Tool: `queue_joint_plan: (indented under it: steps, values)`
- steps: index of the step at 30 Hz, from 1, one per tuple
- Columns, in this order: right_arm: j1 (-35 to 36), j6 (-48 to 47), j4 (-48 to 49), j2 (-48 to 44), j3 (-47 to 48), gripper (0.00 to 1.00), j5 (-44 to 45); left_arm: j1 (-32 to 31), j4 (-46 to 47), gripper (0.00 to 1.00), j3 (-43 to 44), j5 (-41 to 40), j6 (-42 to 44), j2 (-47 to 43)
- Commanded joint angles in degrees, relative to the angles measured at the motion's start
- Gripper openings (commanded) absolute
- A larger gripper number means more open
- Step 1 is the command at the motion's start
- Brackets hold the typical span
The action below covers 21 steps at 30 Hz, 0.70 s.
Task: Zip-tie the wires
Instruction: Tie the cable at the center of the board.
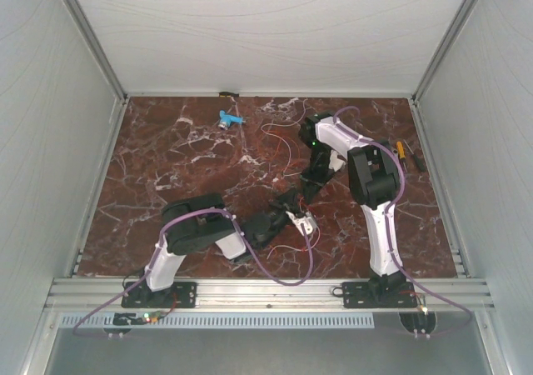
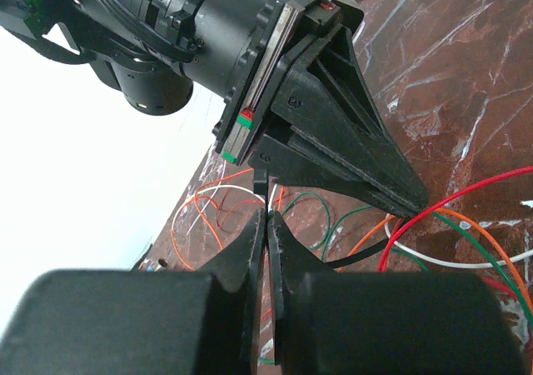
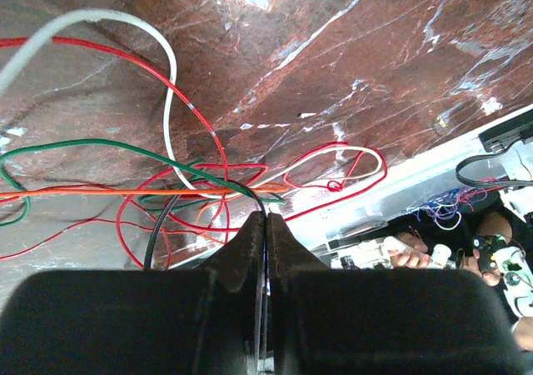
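The wires (image 1: 279, 146) are thin red, orange, green and white strands curling loosely on the marble table (image 1: 166, 167). They also show in the left wrist view (image 2: 491, 233) and the right wrist view (image 3: 166, 146). A black zip tie (image 3: 179, 212) loops over the strands. My right gripper (image 3: 266, 217) is shut on one end of it. My left gripper (image 2: 268, 218) is shut on a black strip of the zip tie (image 2: 261, 179). Both grippers meet low over the wires at the table's centre front, left (image 1: 287, 217) and right (image 1: 301, 198). The right gripper's fingertips (image 2: 414, 202) sit just below the left jaws.
A small blue-and-white plastic piece (image 1: 230, 118) lies at the back centre. Hand tools (image 1: 405, 152) lie at the right edge. More red strands (image 1: 291, 246) trail toward the front rail. Walls enclose the table on three sides.
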Motion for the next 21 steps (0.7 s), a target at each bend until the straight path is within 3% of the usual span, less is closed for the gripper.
queue_joint_plan:
  steps: [1,21]
  values:
    - [-0.31,-0.19,-0.77,0.90,0.32,0.00,-0.01,-0.10,15.01,0.00,0.50,1.31,0.23,0.90]
    - [-0.29,-0.66,-0.79,2.07,0.85,0.00,-0.14,-1.53,15.01,0.00,1.51,1.38,1.36,3.18]
